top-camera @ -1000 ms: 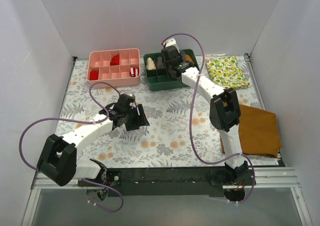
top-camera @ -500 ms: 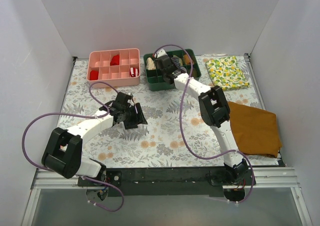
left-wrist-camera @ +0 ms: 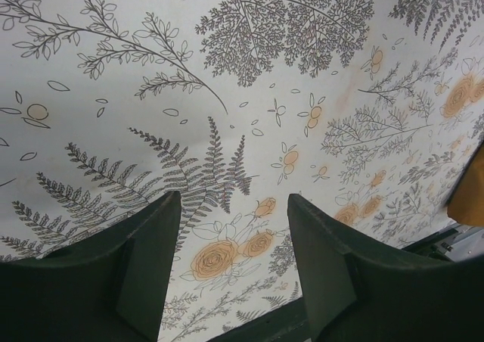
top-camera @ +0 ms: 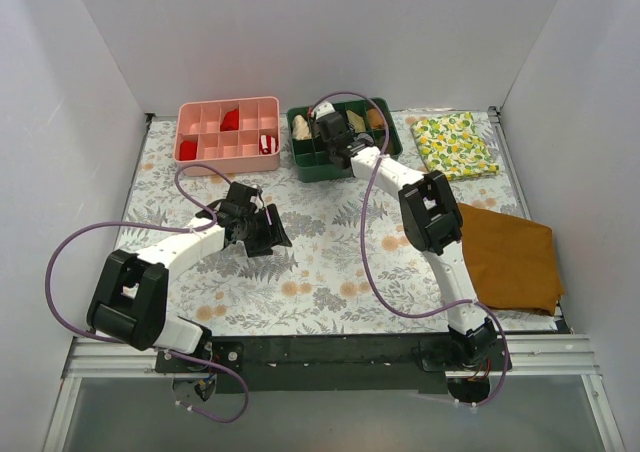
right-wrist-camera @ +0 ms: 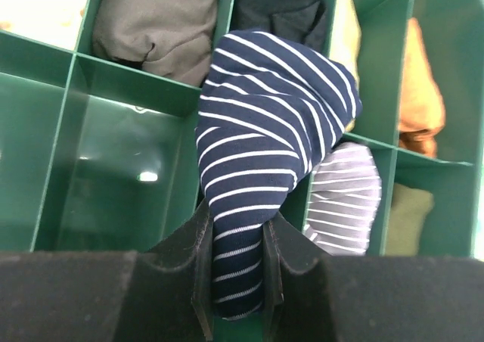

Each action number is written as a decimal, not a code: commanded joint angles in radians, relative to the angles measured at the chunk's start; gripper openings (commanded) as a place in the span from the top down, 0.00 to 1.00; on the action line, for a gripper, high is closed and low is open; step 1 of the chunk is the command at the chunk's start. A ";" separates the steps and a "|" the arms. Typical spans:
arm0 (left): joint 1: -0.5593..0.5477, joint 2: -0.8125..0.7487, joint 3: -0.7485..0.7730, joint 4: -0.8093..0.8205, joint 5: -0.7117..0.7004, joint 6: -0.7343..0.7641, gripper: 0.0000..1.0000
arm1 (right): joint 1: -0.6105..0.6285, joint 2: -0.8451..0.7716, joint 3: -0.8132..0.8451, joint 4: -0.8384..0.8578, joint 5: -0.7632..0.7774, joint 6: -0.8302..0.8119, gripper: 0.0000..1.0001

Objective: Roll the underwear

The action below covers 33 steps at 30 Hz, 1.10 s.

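Note:
The underwear is a rolled bundle of dark navy cloth with thin pale stripes. My right gripper is shut on its lower end and holds it over the dividers of the green tray. In the top view the right gripper sits over the middle of the green tray, and the underwear is hidden under it. My left gripper is open and empty, low over the floral table mat. The left wrist view shows only the mat between its fingers.
The green tray also holds a grey roll, a pale striped roll and an orange roll. A pink tray stands to the left. A lemon-print cloth and a mustard-brown cloth lie at the right.
My right gripper has moved left across the green tray with the striped roll in it. My left arm has drawn slightly back and left, still open.

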State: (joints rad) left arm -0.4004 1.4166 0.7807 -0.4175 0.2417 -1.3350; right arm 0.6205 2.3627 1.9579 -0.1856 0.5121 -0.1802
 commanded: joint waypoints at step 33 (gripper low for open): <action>0.031 0.041 -0.017 0.028 0.062 0.043 0.43 | -0.136 -0.016 0.180 -0.489 -0.419 0.282 0.99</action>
State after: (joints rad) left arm -0.3748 1.4528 0.7731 -0.4072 0.2848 -1.3113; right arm 0.4900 2.3196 2.0842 -0.5770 0.1238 0.1078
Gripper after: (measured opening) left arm 0.570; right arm 0.275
